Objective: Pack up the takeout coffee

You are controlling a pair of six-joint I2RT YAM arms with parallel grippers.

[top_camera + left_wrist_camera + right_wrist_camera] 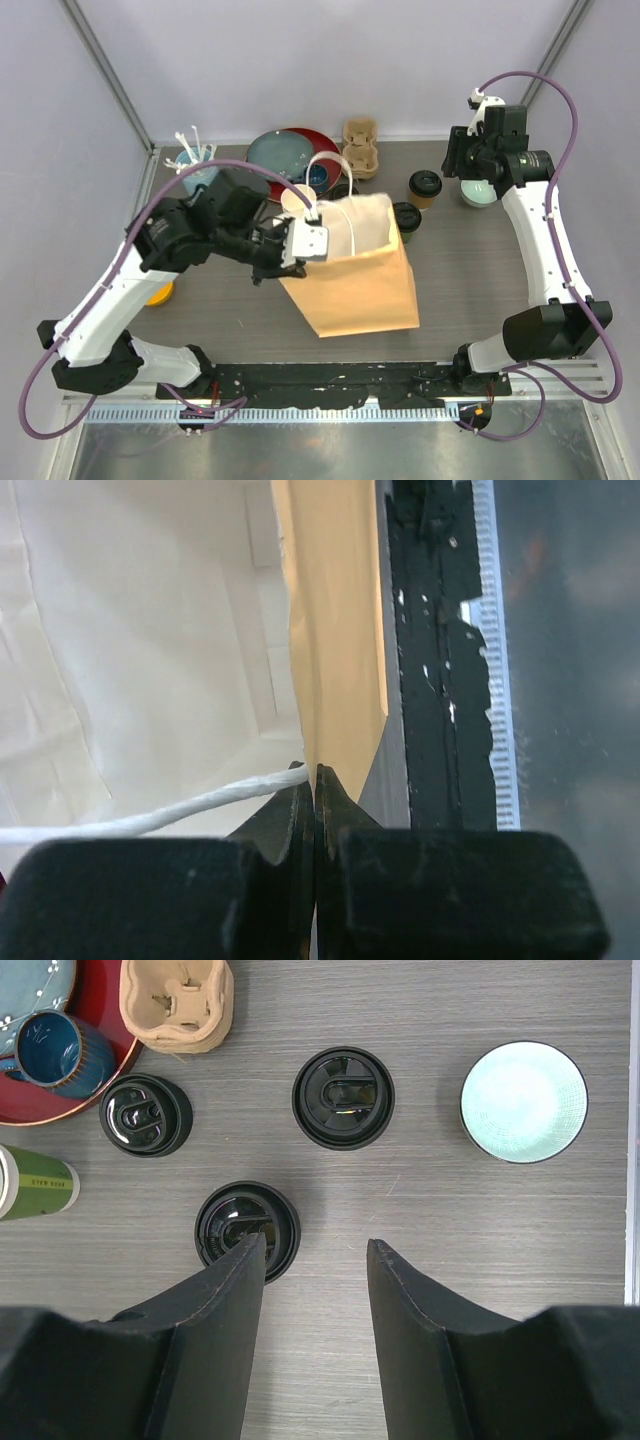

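The brown-sided paper cup with a black round lid [425, 187] stands upright on the grey wood-grain counter [230, 300], at 2 o'clock from the tan paper bag [355, 280]. The green-sided paper cup with a black lid [407, 220] stands just beside it, close behind the bag. The left claw [315, 783] is pinched together on the bag's rim, where the white cord handle [180, 810] meets it. The right claw [315, 1245] hangs above the cups, fingers apart, gripping nothing. A pale green round bowl [478, 192] sits at their 3 o'clock. Pale walls enclose the counter.
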